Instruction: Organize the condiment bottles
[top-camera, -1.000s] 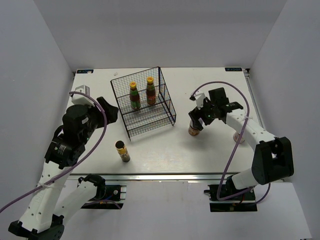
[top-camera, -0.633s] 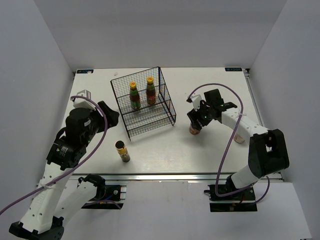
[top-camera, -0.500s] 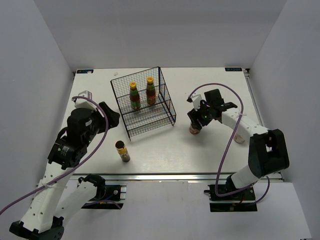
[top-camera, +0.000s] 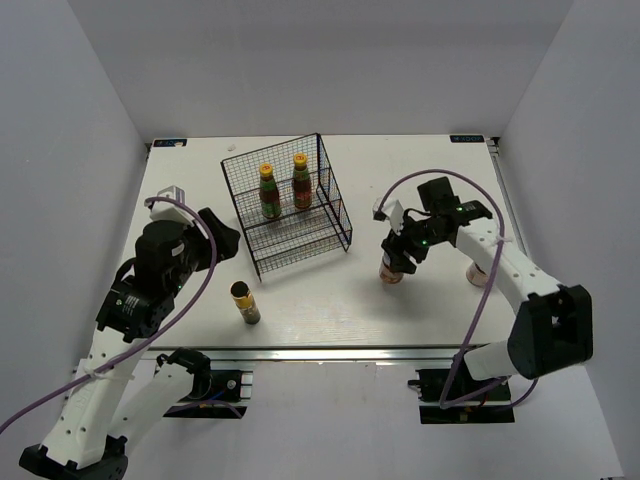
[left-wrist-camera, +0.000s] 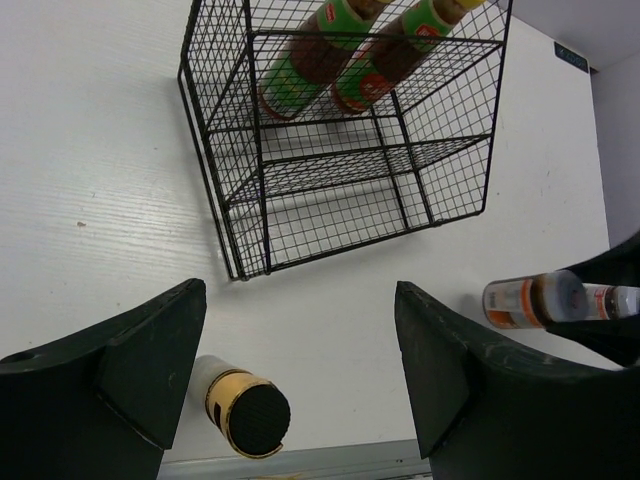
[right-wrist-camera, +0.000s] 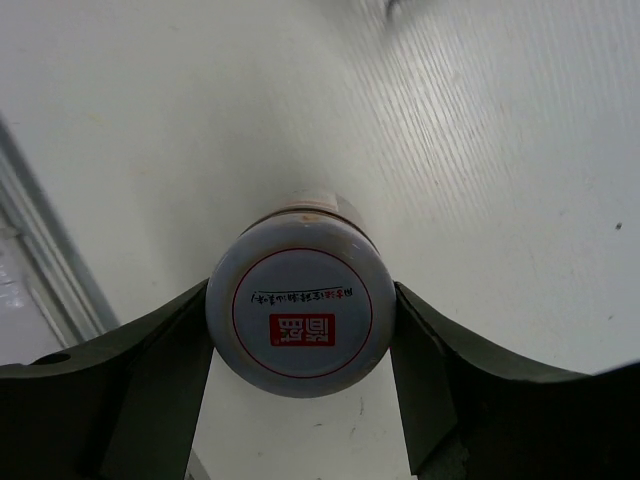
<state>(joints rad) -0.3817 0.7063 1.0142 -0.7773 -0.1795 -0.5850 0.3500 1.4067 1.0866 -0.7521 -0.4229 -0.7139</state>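
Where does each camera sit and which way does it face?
Top external: above, behind the bases, facing down at the table; left arm and right arm show.
Left wrist: faces down at wire rack and dark gold-labelled bottle; open fingers show.
Right wrist: straight down onto white-lidded jar gripped between its fingers.
All three show that jar.

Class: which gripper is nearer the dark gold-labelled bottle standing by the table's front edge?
Left. The left gripper hangs open just beyond and left of the dark gold-labelled bottle; the right gripper is across the table, shut on a squat white-lidded jar.
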